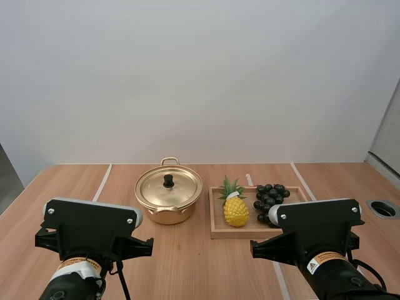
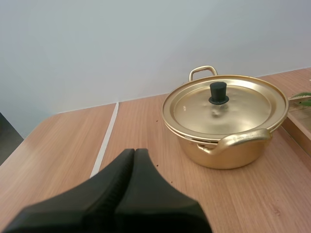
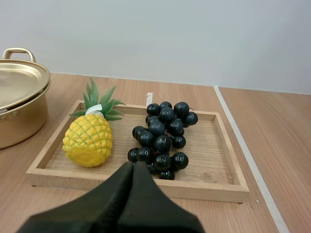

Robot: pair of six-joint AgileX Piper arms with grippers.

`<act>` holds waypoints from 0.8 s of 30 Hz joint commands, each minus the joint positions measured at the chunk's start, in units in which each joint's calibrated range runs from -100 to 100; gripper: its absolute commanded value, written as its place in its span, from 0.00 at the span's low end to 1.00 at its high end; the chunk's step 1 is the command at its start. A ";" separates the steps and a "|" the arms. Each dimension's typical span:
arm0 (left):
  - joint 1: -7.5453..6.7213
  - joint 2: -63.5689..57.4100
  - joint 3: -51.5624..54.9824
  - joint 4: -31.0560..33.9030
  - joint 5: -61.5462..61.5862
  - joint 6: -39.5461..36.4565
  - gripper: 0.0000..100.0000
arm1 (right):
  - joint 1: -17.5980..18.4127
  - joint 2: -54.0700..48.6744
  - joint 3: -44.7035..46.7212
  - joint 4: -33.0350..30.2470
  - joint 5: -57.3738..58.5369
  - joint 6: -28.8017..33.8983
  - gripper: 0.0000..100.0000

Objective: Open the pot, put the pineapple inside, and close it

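The round, brass-coloured pot (image 1: 167, 214), with its shiny lid (image 1: 181, 187) on, sits left of a shallow wooden tray (image 1: 231, 234) on the wood-grain table (image 1: 187, 262). The bumpy yellow pineapple (image 1: 236, 210) lies in the tray's left half beside glossy dark grapes (image 1: 270, 197). The left gripper (image 2: 134, 151) and right gripper (image 3: 134, 164) each have their jaws pressed together into one black wedge, holding nothing.

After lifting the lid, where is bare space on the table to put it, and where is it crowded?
Bare wood lies left of the pot, past the white line, and in front of the pot. The gap between pot and wooden tray is narrow. The tray is crowded: pineapple and grapes fill most of it.
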 commanded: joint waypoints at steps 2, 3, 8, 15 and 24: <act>0.06 -0.38 0.13 0.06 0.00 0.06 0.00 | 0.11 -0.20 0.00 0.70 -1.45 -0.45 0.00; 0.06 -0.38 0.13 0.06 0.00 0.06 0.00 | 0.11 -0.20 0.00 1.00 -1.45 -0.45 0.00; 0.06 -0.38 0.13 0.06 0.00 -0.13 0.04 | 0.11 -0.20 0.00 1.11 -1.60 -0.45 0.00; 0.06 -0.38 0.13 0.06 0.00 -0.13 0.56 | 0.11 -0.20 0.00 -0.35 -1.59 0.27 0.09; 0.06 -0.38 0.13 0.06 -1.52 -2.74 1.00 | -0.12 -0.20 0.00 -1.40 -1.59 1.24 1.00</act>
